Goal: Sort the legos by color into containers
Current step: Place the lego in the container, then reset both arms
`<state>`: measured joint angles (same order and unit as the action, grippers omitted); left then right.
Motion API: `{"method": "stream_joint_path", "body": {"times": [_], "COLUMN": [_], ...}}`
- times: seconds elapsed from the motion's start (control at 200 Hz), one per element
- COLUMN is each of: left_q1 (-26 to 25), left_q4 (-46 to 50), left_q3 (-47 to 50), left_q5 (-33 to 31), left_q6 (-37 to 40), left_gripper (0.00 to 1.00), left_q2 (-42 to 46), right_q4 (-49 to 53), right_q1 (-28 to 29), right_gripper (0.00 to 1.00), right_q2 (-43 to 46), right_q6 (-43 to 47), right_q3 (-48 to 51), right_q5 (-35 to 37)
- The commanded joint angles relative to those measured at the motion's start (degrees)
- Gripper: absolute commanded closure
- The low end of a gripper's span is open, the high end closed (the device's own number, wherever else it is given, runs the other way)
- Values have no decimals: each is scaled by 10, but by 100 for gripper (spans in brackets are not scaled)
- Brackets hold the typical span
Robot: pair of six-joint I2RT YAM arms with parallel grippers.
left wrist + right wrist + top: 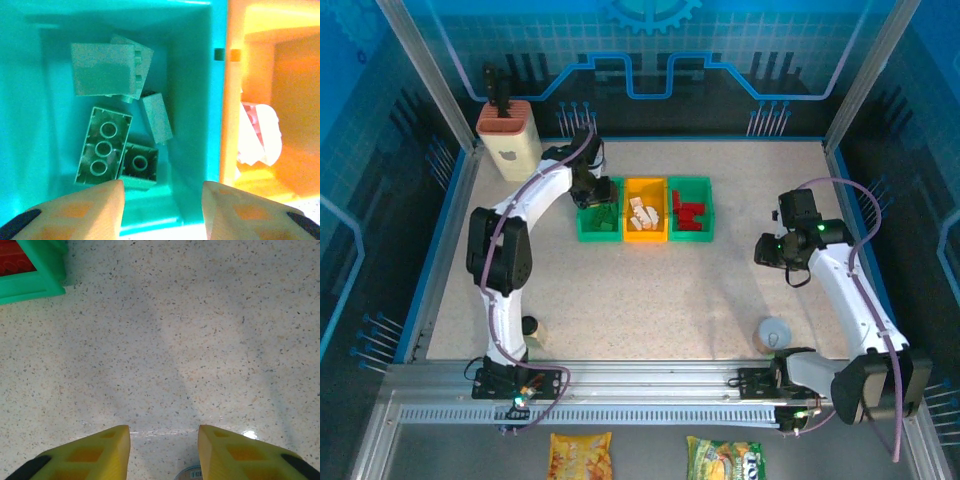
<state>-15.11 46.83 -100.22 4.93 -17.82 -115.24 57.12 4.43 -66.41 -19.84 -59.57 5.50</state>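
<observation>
1. The left tool (161,186) hangs spread and empty over the left green bin (22,130), near the far edge of the desk (620,295). Green bricks (102,147) lie inside.
2. The orange bin (645,237) holds white bricks (642,212). Glare washes them out in the wrist view, so I can't count them.
3. The right green bin (691,237) holds red bricks (690,213).
4. The right tool (164,429), spread and empty, hovers over bare desk toward the right edge.
5. Sorting looks about finished. Next, the left tool should rise straight up, clear of the bin walls. Its arm covers part of that bin from above.
</observation>
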Motion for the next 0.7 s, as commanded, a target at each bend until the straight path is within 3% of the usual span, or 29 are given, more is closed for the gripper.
{"method": "stream_joint_path", "body": {"times": [0.0,0.14,0.33,0.42,0.51,0.695], "left_q1": [5,15,51,70,86,108], "left_q4": [-23,-58,-128,-168,-206,-290], "left_q3": [34,104,242,312,374,475], "left_q5": [-34,-75,-129,-150,-173,-243], "left_q6": [16,31,39,39,38,28], "left_gripper": [50,41,19,9,1,1], "left_q2": [70,149,256,302,339,374], "right_q4": [-18,-53,-121,-163,-208,-325], "right_q1": [-7,-9,-8,-8,-7,-7], "right_gripper": [53,44,25,0,0,0], "right_q2": [-9,-20,-49,-64,-77,-110], "right_q6": [7,8,1,0,10,37], "right_q3": [-12,-13,-5,5,19,61], "right_q5": [-13,-9,12,24,53,125]}}
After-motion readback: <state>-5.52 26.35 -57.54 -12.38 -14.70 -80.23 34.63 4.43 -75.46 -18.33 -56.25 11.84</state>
